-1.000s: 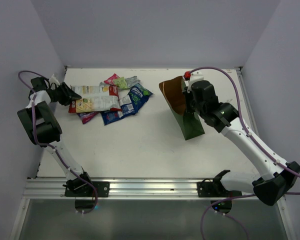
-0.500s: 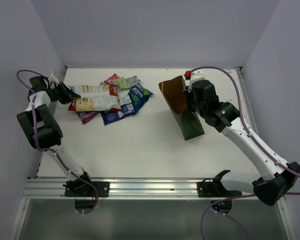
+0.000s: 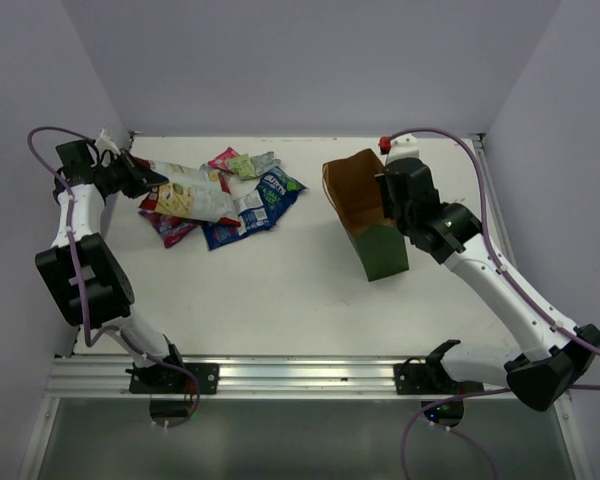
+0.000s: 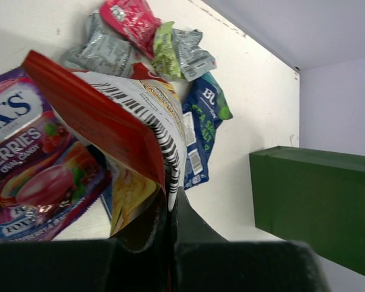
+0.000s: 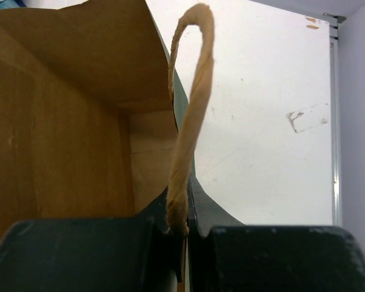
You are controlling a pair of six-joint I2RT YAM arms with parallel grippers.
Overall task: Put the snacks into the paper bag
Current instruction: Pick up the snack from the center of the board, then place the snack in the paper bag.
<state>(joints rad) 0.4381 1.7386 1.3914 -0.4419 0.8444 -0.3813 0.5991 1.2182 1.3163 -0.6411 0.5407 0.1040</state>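
Note:
My left gripper [image 3: 140, 176] [image 4: 170, 199] is shut on the edge of the large white-red-yellow chip bag [image 3: 192, 196] [image 4: 118, 112], whose gripped end is raised off the table at the far left. Around it lie other snacks: a purple packet [image 4: 30, 176], a blue-white one [image 3: 267, 198] [image 4: 204, 125], a pink one [image 3: 223, 158] [image 4: 131, 18], a green one [image 4: 164, 50] and a silver-grey one [image 4: 106, 52]. The dark green paper bag [image 3: 378, 232] [image 4: 316, 207] stands at the right with its brown inside [image 5: 61, 121] showing. My right gripper [image 3: 390, 195] [image 5: 187, 204] is shut on the bag's tan loop handle [image 5: 191, 109].
Lilac walls close in the white table [image 3: 280, 290] on the left, back and right. An aluminium rail [image 3: 300, 375] with both arm bases runs along the near edge. A purple cable [image 3: 450, 140] loops over the right arm.
My left gripper has shut on the chip bag's edge and drawn back, tilting that end up. The paper bag with my right gripper has shifted slightly and stands more upright.

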